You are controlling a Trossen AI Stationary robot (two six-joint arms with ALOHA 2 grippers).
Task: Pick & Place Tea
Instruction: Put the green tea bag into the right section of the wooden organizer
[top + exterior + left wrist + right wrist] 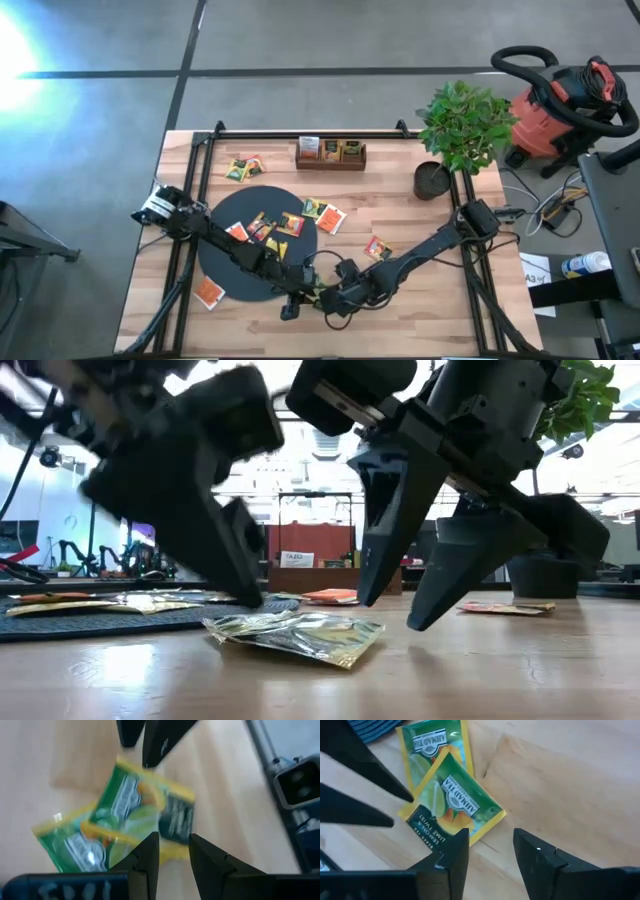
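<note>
Two green-and-yellow tea packets (452,800) lie flat on the wooden table, one overlapping the other, just off the near right edge of the black disc (230,215). They also show in the low view (295,633) and the high view (322,293). My left gripper (174,845) comes at the packets from the left, slanting down. It is open, with its fingertips just above their edge. My right gripper (490,840) comes from the right, pointing steeply down. It is open too, with one fingertip (366,598) over a packet corner. The two grippers face each other across the packets.
Several orange and yellow packets lie on the black disc (262,228). Others are loose on the table (378,248) (208,292) (242,168). A wooden compartment tray (330,153) stands at the far edge, with a potted plant (440,170) at the far right. Black frame rails run along the table's sides.
</note>
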